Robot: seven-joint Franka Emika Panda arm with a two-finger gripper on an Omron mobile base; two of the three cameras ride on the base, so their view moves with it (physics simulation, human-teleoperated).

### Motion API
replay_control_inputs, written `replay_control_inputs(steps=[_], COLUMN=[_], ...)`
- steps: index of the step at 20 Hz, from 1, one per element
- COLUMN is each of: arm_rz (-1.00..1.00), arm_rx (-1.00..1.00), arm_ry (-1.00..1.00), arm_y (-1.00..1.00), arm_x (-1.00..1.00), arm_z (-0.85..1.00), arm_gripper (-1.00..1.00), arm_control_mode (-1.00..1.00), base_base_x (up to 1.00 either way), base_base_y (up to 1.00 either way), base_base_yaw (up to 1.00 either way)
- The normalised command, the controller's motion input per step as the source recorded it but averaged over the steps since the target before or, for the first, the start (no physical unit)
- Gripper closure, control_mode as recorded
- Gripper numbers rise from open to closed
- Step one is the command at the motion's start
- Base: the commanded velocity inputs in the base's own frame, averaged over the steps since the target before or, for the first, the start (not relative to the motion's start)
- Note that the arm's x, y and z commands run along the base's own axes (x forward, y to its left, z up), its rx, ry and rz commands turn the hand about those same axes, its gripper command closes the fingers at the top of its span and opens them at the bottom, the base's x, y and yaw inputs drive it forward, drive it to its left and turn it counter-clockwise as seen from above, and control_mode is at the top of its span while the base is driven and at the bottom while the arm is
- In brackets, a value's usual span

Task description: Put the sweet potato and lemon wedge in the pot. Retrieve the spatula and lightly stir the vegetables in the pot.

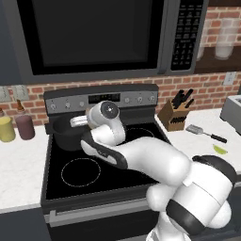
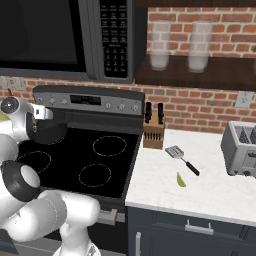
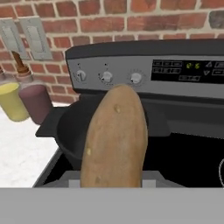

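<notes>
Your pincer is clamped on the sweet potato, jaws partly open around it — in the hand view the orange-brown lump stands up in front of the pot, which sits at the back left of the stove, by the control panel. Look to the counter right of the stove: the lemon wedge lies near its front edge, the spatula just behind it, beside the knife block.

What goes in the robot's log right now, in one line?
gripper: shut on sweet potato | pot: on stove, close ahead | lemon wedge, spatula: on counter
</notes>
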Motion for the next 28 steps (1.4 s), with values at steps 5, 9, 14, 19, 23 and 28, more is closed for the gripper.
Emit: replay_control_inputs(steps=[5,9,14,19,23,28], arm_rz=[0.00,0.00,0.00,0.00,0.00,0.00], arm_rx=[0.00,0.00,0.00,0.00,0.00,0.00], arm_ry=[0.00,0.00,0.00,0.00,0.00,0.00], arm_y=[0.37,0.28,0.30,0.37,0.37,0.21], arm_x=[0.44,0.50,0.60,0.52,0.18,0.12], arm_z=[-0.30,-0.34,-0.21,-0.12,-0.20,-0.24], arm_gripper=[1.00,1.00,1.00,1.00,1.00,1.00], arm_control_mode=[-1.00,-1.00,-1.00,-1.00,-1.00,-1.00], base_base_x=[0.00,0.00,0.00,0.00,0.00,0.00], base_base_y=[0.00,0.00,0.00,0.00,0.00,0.00], base_base_yaw=[0.00,0.00,0.00,0.00,0.00,0.00])
